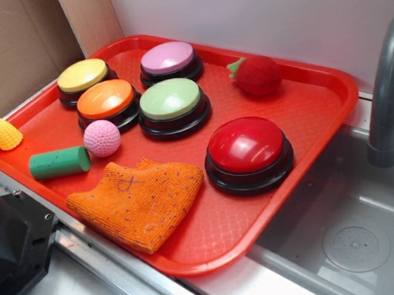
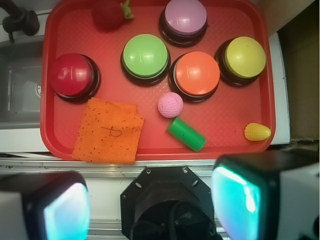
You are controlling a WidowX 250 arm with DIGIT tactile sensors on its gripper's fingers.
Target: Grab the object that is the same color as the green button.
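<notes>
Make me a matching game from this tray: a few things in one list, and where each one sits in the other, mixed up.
Things:
1. green cylinder
2. pink knitted ball
3. yellow corn toy
4. orange cloth

Places:
A. beside the red button, at the tray's front edge
B. alone at one end of the tray, beyond the cylinder
C. between the ball and the corn toy, lying on its side
D. just in front of the orange button

Pairs: 1-C, 2-D, 3-B, 4-A

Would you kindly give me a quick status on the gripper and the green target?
Gripper open, above the tray's near edge. Green cylinder lying untouched on tray. Pink ball close beside it.
</notes>
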